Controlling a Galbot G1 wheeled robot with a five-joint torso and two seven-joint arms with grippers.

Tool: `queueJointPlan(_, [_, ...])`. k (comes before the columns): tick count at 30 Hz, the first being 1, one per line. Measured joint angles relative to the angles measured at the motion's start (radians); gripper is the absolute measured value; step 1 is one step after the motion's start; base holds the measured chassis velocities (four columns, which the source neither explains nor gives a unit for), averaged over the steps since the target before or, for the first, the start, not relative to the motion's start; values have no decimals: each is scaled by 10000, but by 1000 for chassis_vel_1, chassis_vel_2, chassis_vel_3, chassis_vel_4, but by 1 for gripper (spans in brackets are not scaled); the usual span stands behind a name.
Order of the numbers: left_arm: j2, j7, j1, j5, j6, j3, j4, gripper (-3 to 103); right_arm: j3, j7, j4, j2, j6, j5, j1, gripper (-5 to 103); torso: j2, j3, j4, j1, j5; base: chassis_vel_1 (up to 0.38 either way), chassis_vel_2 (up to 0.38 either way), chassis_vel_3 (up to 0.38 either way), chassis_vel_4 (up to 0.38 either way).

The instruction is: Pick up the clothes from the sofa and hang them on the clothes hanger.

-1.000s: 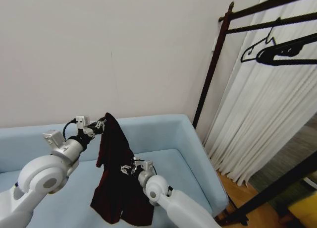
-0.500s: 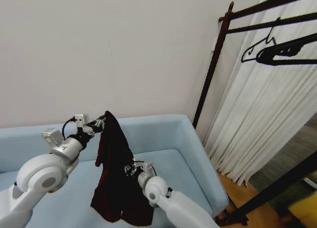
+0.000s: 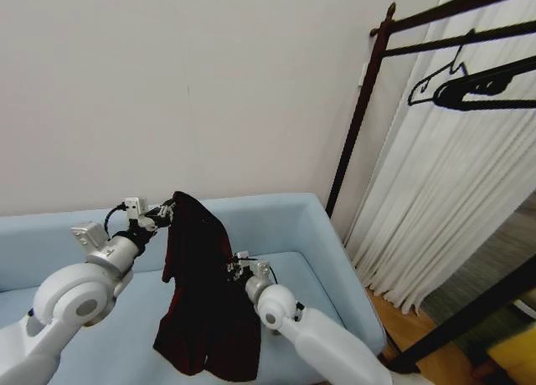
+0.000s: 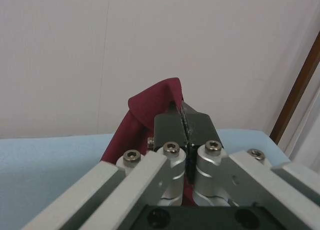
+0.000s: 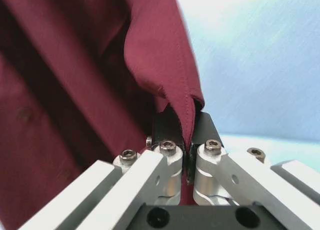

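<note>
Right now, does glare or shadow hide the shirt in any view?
Head view: even light, no glare, but the dark red shirt goes almost black in its folds. Left wrist view: left gripper evenly lit. Right wrist view: deep shadow in cloth beside right gripper.

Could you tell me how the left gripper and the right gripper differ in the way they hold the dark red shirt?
The left gripper sits higher, pinching the dark red shirt at its topmost fold, in front of the sofa backrest; the right gripper sits lower, pinching a side edge. The shirt drapes down from the left gripper but hangs beside the right gripper. Both are shut on the shirt.
</note>
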Motion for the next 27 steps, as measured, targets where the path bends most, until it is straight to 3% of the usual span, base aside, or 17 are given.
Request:
queueJointPlan(5, [41,0,-220,-91,-163,-80,-20,0,93,119,411,-504,-27,215,913,1,0,1,0,0,0,0,0,0,0])
queueJointPlan(16, [826,128,-938,-1103,-503,-932,-65,0,19,-88,782,-1322,-263,840,4293,1,0,0,1,0,-1,0,0,0,0])
queueJointPlan(25, [1327,112,-1549,-1614,-256,-1456,155,0,340,-741,782,-1938,-862,1659,6148,1,0,0,2,1,-1,0,0,0,0])
queueJointPlan(27, [1413,94,-1925,-1698,-130,-1421,309,0,305,-1327,773,-2308,-1014,1803,6466,1,0,0,2,1,-1,0,0,0,0])
